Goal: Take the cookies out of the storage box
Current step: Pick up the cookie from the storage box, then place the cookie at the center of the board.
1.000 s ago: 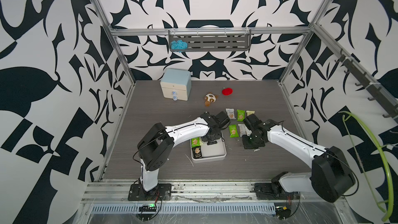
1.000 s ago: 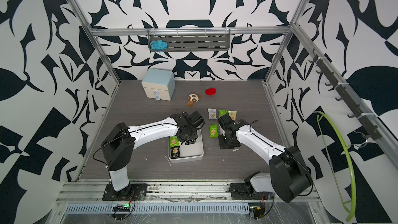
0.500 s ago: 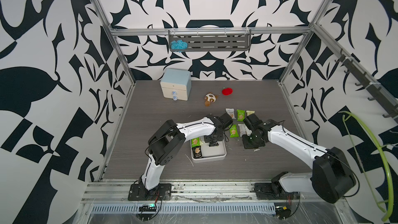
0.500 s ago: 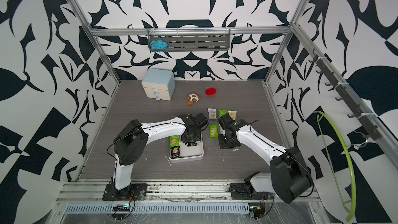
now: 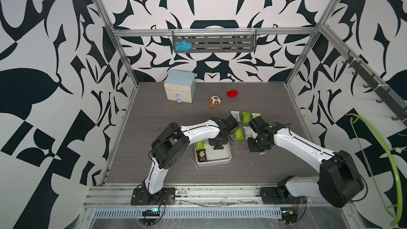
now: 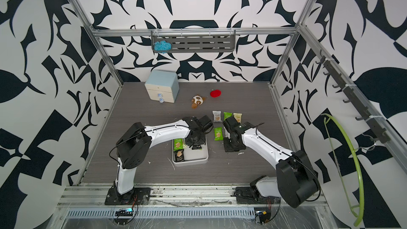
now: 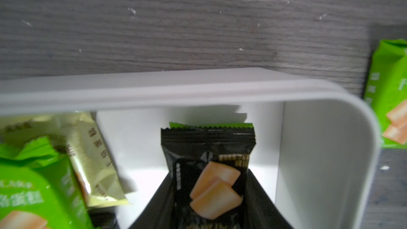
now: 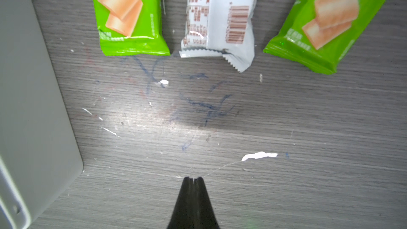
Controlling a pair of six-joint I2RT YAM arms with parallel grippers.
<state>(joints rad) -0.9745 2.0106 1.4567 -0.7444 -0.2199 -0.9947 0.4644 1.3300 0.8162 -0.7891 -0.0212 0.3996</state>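
The white box point(image 5: 220, 163) sits on the grey table point(image 5: 154, 117). Three cookie packets lie along its left wall: a green packet point(image 5: 199, 145) and a cream packet point(image 7: 92, 161) at the far end, and a black packet point(image 5: 201, 155) nearer the robot. The left fingers point(image 7: 262, 203) are clamped on a second black packet point(image 7: 209, 172) inside the box near its far wall. The green edge of another wrapper shows just behind it.

Just off the box's far right corner, a white packet point(image 8: 220, 18) lies on the table between a loose green packet point(image 8: 127, 14), closest to the box, and an outer green packet point(image 8: 326, 25). Farther beyond that corner is a row of three packets point(image 5: 246, 117). The right fingers point(image 8: 187, 194) are pressed together, holding nothing, over bare table to the right of the box. Well beyond the box stand a small cabinet point(image 5: 179, 89) and a plush toy point(image 5: 214, 101).
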